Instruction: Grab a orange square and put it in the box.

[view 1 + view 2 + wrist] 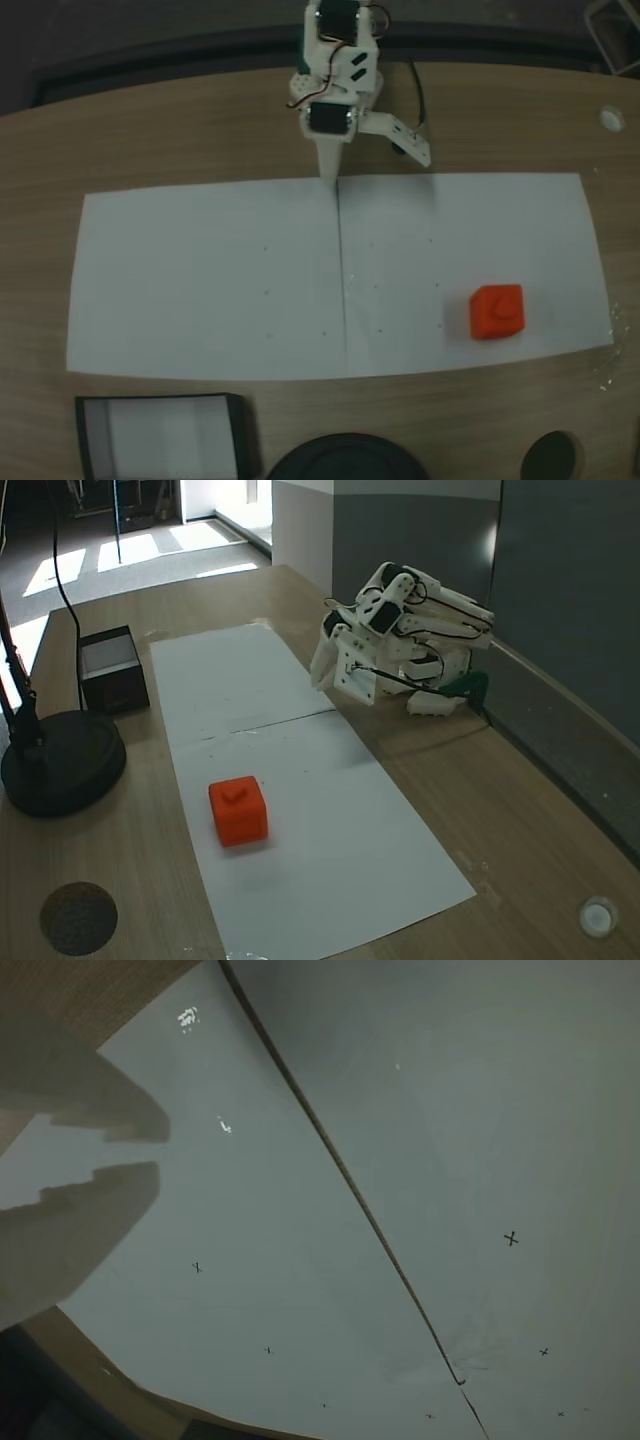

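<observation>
While we sit folded at the back of the table, our white plastic gripper (328,172) rests nose-down at the far edge of the white paper sheets (220,290), its jaws slightly parted and holding nothing, as the wrist view (150,1150) shows.

Going near to far in the slanted fixed view: the small, bright orange-red cube (238,810) sits nearest on the paper, a raised stud on its top face. Beyond it lies the paper seam, then our gripper (322,670).

From above, the cube (497,311) lies forward and to the right of our gripper, well apart. The shallow black-walled tray with a white floor (160,435) sits forward-left on the wood-grain table (200,140).
</observation>
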{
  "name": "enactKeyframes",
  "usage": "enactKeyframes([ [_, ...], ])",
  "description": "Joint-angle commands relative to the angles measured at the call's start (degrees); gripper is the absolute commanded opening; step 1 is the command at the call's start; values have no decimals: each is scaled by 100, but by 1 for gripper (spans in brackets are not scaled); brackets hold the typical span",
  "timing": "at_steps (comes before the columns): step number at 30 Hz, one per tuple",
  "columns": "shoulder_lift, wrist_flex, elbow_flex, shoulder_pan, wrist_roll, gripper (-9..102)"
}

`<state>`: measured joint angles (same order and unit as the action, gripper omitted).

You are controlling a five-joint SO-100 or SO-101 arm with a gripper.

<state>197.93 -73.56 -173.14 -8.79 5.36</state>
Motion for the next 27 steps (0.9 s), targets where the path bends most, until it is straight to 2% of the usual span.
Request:
enactKeyframes([
  [1,114,-35,114,9,26,0],
  [16,114,9,114,35,0,0],
  [21,123,721,211,475,-26,2],
  [25,88,1327,308,747,-1090,18],
  [27,26,1512,483,914,-1301,26],
])
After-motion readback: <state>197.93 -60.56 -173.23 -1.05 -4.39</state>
